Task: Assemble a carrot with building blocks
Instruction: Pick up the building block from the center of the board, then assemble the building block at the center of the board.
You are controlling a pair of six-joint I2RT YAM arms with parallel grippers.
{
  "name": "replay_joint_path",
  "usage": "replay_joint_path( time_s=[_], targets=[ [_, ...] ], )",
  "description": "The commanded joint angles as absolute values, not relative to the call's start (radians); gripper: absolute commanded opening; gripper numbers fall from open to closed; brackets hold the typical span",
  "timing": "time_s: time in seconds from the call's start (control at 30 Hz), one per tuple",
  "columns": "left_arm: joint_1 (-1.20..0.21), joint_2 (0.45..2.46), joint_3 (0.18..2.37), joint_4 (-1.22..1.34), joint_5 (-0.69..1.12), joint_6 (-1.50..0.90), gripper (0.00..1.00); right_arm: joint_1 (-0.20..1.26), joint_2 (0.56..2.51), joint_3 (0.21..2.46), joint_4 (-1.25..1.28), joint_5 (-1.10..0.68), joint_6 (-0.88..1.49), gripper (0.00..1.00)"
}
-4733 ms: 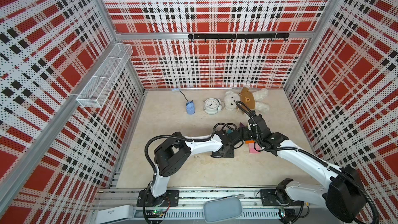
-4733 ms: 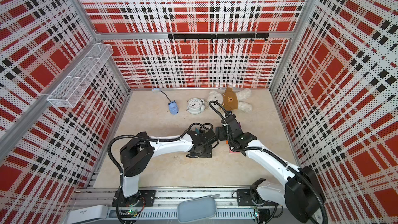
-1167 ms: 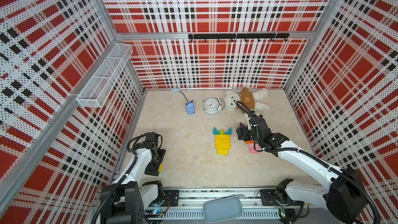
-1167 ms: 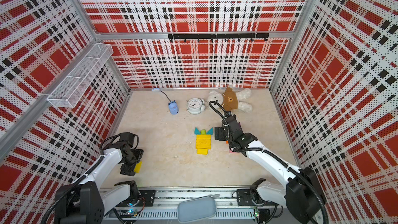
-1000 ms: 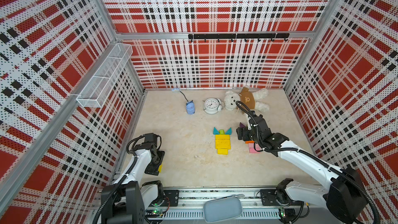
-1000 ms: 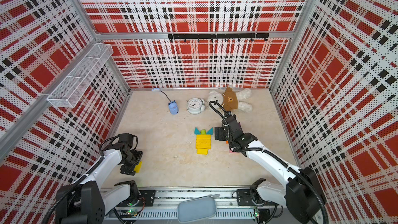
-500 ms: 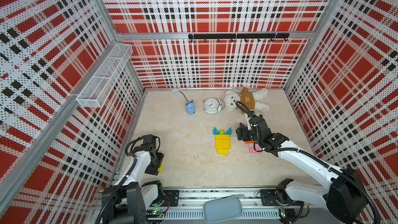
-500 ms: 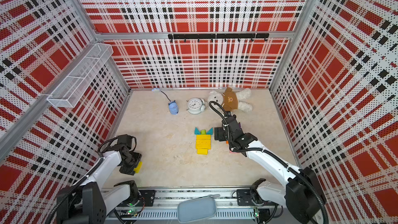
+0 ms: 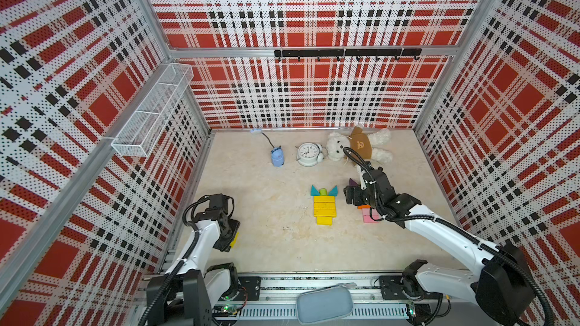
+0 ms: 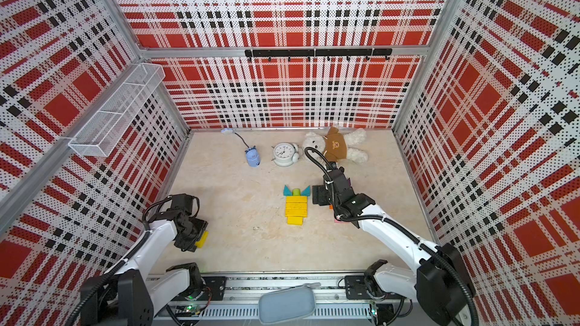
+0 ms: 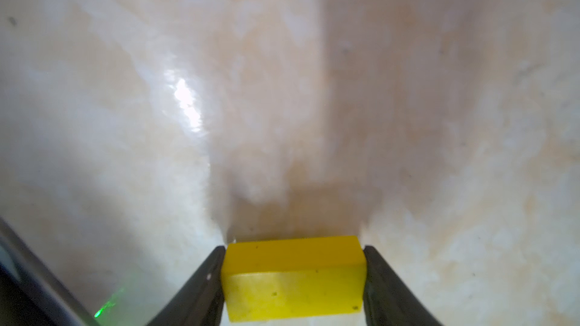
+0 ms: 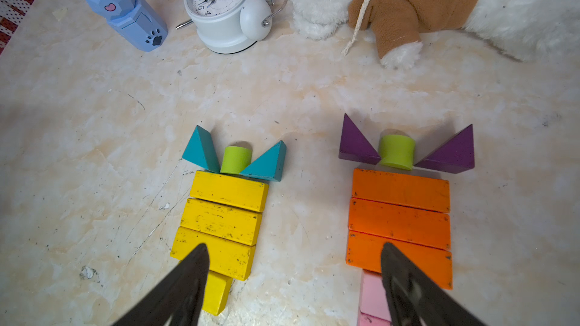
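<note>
Near the table's front left corner, my left gripper [image 9: 230, 239] [image 11: 294, 249] is shut on a short yellow block [image 11: 293, 277] [image 10: 202, 238], low over the tabletop. In the middle lies a yellow carrot [image 9: 324, 206] [image 12: 224, 214]: three yellow bars and a short tip, topped by a lime stub [image 12: 236, 159] between two teal triangles [image 12: 201, 150]. Beside it lies an orange carrot [image 12: 400, 214] with purple triangles [image 12: 356, 144], a lime stub and pink bars [image 12: 372, 293] at its tip. My right gripper [image 9: 351, 196] [image 12: 294, 246] hangs open over the gap between the two carrots, holding nothing.
Along the back stand a blue figure [image 9: 277, 156], a white alarm clock [image 9: 309, 154] and a teddy bear [image 9: 361, 145]. A wire basket [image 9: 150, 120] hangs on the left wall. Plaid walls close in three sides.
My left arm has left the yellow carrot for the front left corner, and its jaws have closed on the yellow block in the last second. The right arm has barely moved.
</note>
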State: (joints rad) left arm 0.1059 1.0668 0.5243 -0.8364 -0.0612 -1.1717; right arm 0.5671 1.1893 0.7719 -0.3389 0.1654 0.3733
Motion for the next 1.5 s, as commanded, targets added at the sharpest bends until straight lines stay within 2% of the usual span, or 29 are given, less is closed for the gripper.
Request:
replay_joint_path(
  time_s=[0.0, 0.2, 0.47, 0.77, 1.0, 1.13, 1.47],
  targets=[
    [0.021, 1.076, 0.594, -0.828, -0.103, -1.144, 0.62, 0.566, 1.187, 0.770, -0.297, 0.166, 0.359, 0.87],
    [-0.265, 1.182, 0.753, -0.851, -0.204, -1.101, 0.63, 0.565, 1.168, 0.753, -0.287, 0.200, 0.368, 0.87],
    [-0.693, 1.422, 1.004, -0.930, -0.279, -1.086, 0.63, 0.566, 1.175, 0.751, -0.298, 0.272, 0.374, 0.86],
    [-0.992, 1.655, 1.242, -0.918, -0.255, -1.018, 0.62, 0.558, 1.121, 0.727, -0.321, 0.418, 0.415, 0.86],
    [-1.108, 1.815, 1.350, -0.897, -0.224, -0.995, 0.63, 0.478, 0.998, 0.668, -0.316, 0.427, 0.483, 0.86],
    [-1.115, 1.888, 1.373, -0.869, -0.172, -0.994, 0.64, 0.445, 0.940, 0.636, -0.299, 0.402, 0.499, 0.85],
    [-1.111, 1.954, 1.387, -0.816, -0.138, -1.009, 0.65, 0.443, 0.942, 0.642, -0.299, 0.374, 0.495, 0.86]
  ],
)
